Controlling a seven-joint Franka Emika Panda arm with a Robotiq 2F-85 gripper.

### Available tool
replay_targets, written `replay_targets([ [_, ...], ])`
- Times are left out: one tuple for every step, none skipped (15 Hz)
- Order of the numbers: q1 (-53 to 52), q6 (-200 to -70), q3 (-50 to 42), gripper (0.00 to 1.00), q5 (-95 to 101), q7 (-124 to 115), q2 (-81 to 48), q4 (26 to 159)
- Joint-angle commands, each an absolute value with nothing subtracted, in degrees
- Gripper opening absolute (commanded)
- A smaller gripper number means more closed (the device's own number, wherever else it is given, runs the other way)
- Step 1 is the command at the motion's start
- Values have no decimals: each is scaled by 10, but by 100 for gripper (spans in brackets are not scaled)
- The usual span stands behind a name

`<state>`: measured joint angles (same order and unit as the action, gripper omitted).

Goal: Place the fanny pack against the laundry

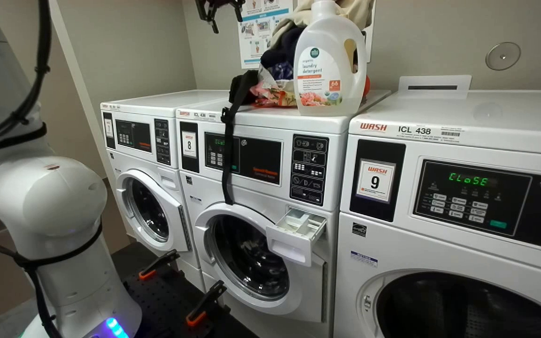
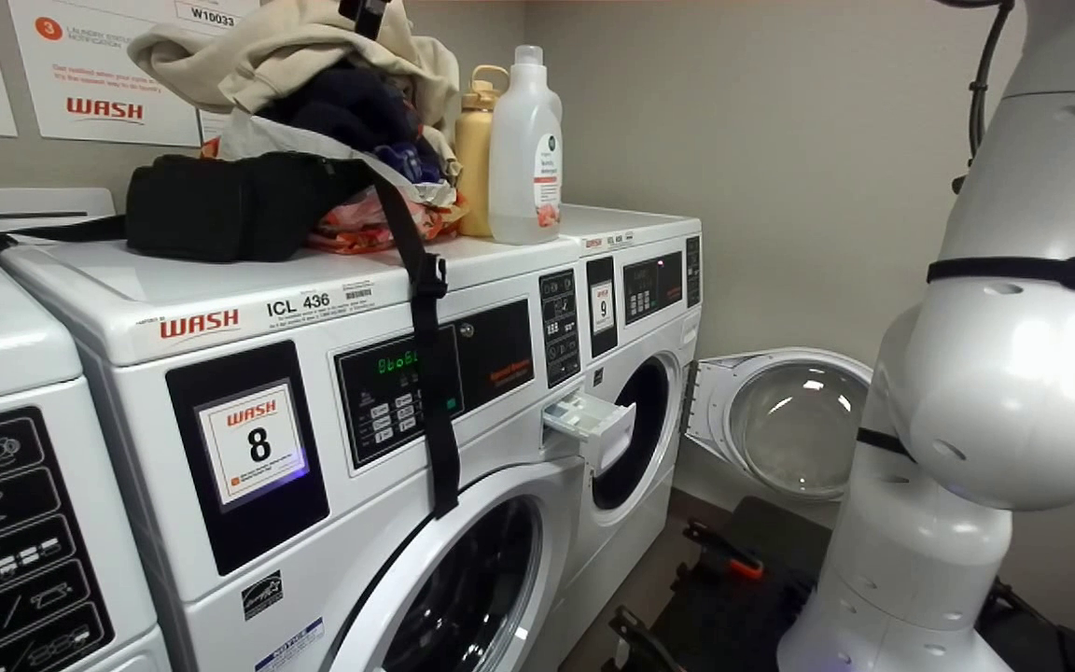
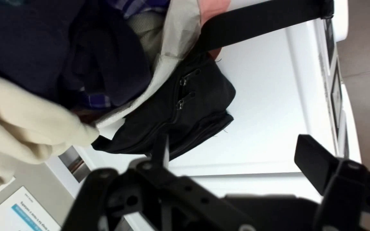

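As you can see in the wrist view, your black two-finger gripper (image 3: 233, 146) stands wide, with its fingertips (image 3: 315, 160) well apart. In an exterior view it appears at the top edge, above the washers. The small black fabric fanny pack (image 2: 192, 210) lies on the flat top of the white metal washer marked 8 (image 1: 270, 199), toward the left. To its right is the floral plastic bag (image 2: 356, 224), heaped with the cream and navy laundry (image 2: 342, 107); in the wrist view, the pack seems to touch the pale rim of this bag.

From the pack, one flat black strap (image 1: 228, 164) passes through a black plastic buckle (image 2: 430, 277) and hangs down the front of the washer, across the control panel, until near the round glass door (image 1: 251, 256). Another black strap (image 2: 62, 229) runs left, toward the neighbouring washer.

Right of the laundry, you have the translucent white plastic detergent bottle (image 1: 322, 42), upright at the near edge. The yellow bottle with a loop handle (image 2: 475, 168) stands beside it, partly hidden. Below, the white detergent drawer (image 1: 294, 246) sticks out at the upper right of the door.
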<state>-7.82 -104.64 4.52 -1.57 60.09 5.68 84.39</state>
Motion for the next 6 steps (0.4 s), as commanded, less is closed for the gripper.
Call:
replay_targets([
  [-67, -957, 32, 100, -35, 632, 59, 787],
  [-65, -944, 30, 100, -31, 628, 59, 777],
  [-67, -935, 22, 100, -37, 634, 63, 776],
  [-67, -926, 18, 100, -43, 636, 62, 770],
  [-68, -921, 15, 100, -48, 638, 65, 771],
  [-69, -919, 12, 100, -52, 638, 65, 771],
])
